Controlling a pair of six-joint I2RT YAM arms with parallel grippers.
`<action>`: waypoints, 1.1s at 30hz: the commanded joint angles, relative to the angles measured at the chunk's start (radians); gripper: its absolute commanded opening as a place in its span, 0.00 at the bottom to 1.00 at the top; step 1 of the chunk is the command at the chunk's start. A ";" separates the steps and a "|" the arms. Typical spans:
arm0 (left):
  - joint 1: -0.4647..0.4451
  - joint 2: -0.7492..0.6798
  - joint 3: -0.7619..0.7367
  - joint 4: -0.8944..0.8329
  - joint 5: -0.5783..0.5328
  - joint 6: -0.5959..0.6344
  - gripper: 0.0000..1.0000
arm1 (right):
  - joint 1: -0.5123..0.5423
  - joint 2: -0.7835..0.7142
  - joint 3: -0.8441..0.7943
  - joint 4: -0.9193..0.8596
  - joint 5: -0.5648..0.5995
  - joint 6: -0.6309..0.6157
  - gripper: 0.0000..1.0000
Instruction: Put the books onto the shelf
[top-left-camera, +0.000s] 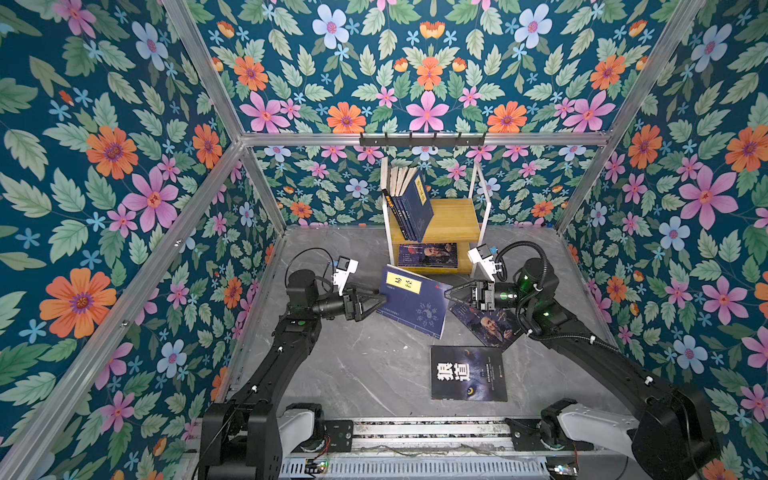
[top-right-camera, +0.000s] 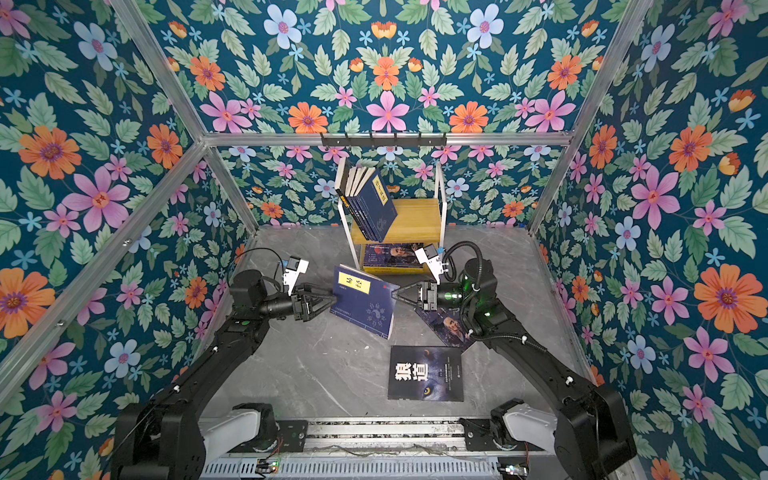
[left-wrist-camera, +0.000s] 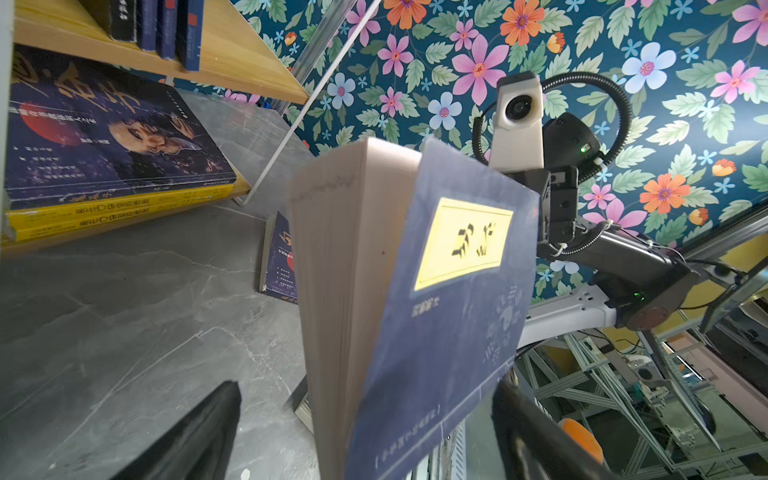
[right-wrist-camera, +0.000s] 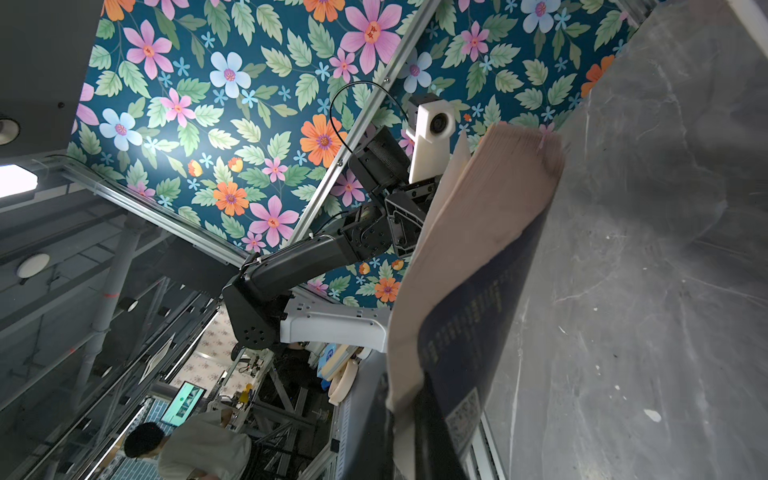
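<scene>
A navy book (top-left-camera: 413, 299) (top-right-camera: 363, 301) with a yellow title label hangs tilted above the table between both arms. My right gripper (top-left-camera: 446, 294) (right-wrist-camera: 409, 399) is shut on its right edge. My left gripper (top-left-camera: 376, 303) (left-wrist-camera: 365, 384) stands open, its fingers straddling the book's (left-wrist-camera: 436, 291) left edge with a gap showing. The shelf (top-left-camera: 455, 220) (top-right-camera: 415, 220) stands at the back. Several navy books (top-left-camera: 409, 203) lean on its upper board, and a dark portrait book (top-left-camera: 428, 254) (left-wrist-camera: 99, 137) lies flat on yellow ones below. On the table lie a black wolf-eye book (top-left-camera: 468, 373) and another portrait book (top-left-camera: 486, 324), partly under my right gripper.
A black hook rail (top-left-camera: 422, 139) hangs on the back frame above the shelf. Floral walls and aluminium posts (top-left-camera: 266, 187) enclose the grey marble tabletop (top-left-camera: 353, 365). A metal rail (top-left-camera: 415, 432) with both arm bases runs along the front edge.
</scene>
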 joint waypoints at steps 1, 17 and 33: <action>-0.001 -0.004 0.003 0.041 0.026 -0.011 0.94 | 0.024 0.038 0.038 0.079 -0.021 0.000 0.00; -0.016 -0.009 -0.010 0.097 0.008 -0.102 0.53 | -0.047 0.200 0.038 0.054 0.002 -0.049 0.00; -0.010 -0.002 -0.014 0.075 -0.053 -0.103 0.00 | -0.035 0.133 0.074 -0.380 0.242 -0.359 0.48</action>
